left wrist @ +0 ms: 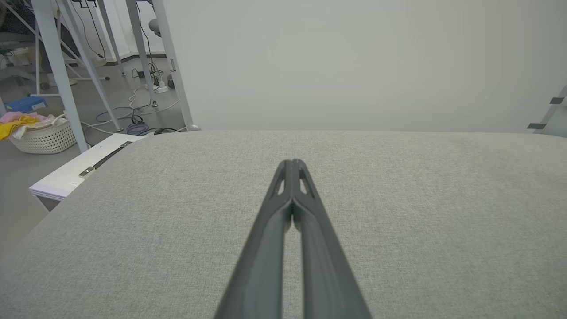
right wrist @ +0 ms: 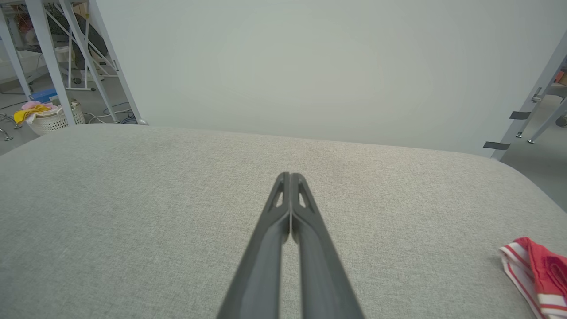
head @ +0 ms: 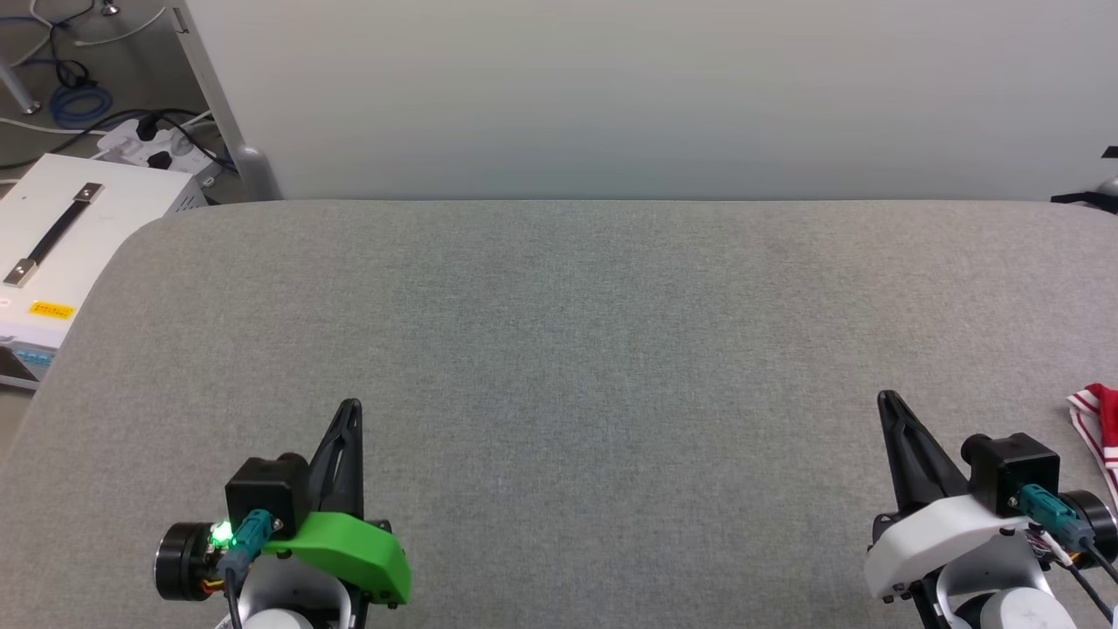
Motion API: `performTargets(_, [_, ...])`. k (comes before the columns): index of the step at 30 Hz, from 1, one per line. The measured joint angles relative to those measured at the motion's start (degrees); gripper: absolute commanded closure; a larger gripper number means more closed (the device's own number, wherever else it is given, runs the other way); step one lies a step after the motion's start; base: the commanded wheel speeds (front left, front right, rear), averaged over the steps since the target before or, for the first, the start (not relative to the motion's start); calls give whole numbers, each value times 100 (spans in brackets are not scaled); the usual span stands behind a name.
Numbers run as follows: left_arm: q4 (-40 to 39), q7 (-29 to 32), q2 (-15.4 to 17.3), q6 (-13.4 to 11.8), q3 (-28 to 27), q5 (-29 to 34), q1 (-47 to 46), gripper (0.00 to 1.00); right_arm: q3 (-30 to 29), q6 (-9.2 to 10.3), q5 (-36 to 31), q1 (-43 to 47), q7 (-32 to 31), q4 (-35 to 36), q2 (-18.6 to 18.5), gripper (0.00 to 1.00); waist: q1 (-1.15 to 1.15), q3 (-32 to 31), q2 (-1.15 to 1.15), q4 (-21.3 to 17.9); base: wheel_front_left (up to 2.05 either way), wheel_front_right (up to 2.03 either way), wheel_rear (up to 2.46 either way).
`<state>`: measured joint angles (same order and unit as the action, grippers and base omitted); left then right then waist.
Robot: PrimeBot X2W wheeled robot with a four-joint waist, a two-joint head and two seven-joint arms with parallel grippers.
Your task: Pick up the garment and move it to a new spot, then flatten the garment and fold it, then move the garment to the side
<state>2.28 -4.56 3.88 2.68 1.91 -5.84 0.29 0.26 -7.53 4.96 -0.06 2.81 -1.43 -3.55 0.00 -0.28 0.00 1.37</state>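
A corner of the red garment [head: 1100,424] with red-and-white stripe trim lies at the right edge of the grey table [head: 559,349]; most of it is cut off by the picture's edge. The right wrist view has the garment [right wrist: 538,274] at its lower right. My right gripper [head: 889,400] is shut with nothing in it, a little left of the garment and apart from it; its tips [right wrist: 289,177] meet over bare cloth. At the lower left my left gripper [head: 349,407] is shut and holds nothing, its tips [left wrist: 292,164] pressed together.
A pale wall panel [head: 646,96] stands behind the table's far edge. Left of the table are a white case [head: 61,236] with a handle, a power strip and cables on the floor. A basket of clothes [left wrist: 37,133] sits among table legs further off.
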Motion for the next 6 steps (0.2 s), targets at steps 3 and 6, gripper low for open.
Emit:
performTargets(3, [-16, 18, -3, -25, -15, 35, 0, 100, -1, 0, -29, 0, -12, 5, 3, 100, 0, 2, 0, -11, 0, 0, 0])
performTargets(6, [-46, 67, -15, -43, -34, 98, 0, 100, -4, 0, -81, 0, -44, 23, 7, 100, 0, 5, 0, -28, 0, 0, 0])
